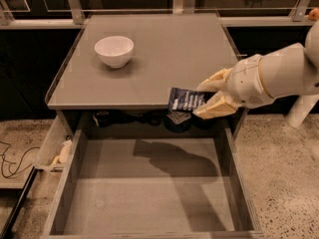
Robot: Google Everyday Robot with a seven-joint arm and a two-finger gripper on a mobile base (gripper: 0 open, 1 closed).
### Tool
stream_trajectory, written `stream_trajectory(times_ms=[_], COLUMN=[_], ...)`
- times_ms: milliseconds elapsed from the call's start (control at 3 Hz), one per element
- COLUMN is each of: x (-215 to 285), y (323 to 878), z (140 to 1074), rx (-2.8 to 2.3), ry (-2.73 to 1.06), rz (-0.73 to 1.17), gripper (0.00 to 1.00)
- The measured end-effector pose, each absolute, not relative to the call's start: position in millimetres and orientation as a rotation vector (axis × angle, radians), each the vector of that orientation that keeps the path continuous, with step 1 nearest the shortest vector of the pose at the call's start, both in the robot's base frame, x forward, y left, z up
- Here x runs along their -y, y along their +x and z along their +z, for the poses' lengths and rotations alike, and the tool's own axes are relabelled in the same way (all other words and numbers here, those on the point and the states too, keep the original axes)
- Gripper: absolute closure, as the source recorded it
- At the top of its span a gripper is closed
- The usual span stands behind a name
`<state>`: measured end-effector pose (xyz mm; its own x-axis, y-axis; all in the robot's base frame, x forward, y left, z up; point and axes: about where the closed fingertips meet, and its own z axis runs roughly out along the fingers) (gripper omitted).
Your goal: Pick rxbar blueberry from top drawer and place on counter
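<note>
My gripper (208, 97) comes in from the right and is shut on the rxbar blueberry (184, 101), a dark navy wrapper with white text. The bar hangs in the air level with the front edge of the counter (159, 54), near its right end and above the back of the top drawer (149, 193). The drawer is pulled fully out, and its grey floor shows only the arm's shadow. The tan fingers (214, 107) pinch the bar's right end.
A white bowl (114, 51) stands on the counter at the back left. Dark objects (174, 118) lie in the shadowed recess under the counter top behind the drawer. A cable (15, 158) and a side flap with yellow bits (57, 151) are on the left.
</note>
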<state>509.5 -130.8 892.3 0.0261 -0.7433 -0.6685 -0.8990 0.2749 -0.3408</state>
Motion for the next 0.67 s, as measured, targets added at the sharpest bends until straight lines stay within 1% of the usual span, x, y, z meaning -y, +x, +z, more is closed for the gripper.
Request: stream_trajectory(times_ms=[333,667], x=[145,153], y=[551,597], z=[910,925], rx=[-1.741,-1.735], ry=[-1.467,-1.393], rz=[0.192,0.213], gripper=[1.0,1.0])
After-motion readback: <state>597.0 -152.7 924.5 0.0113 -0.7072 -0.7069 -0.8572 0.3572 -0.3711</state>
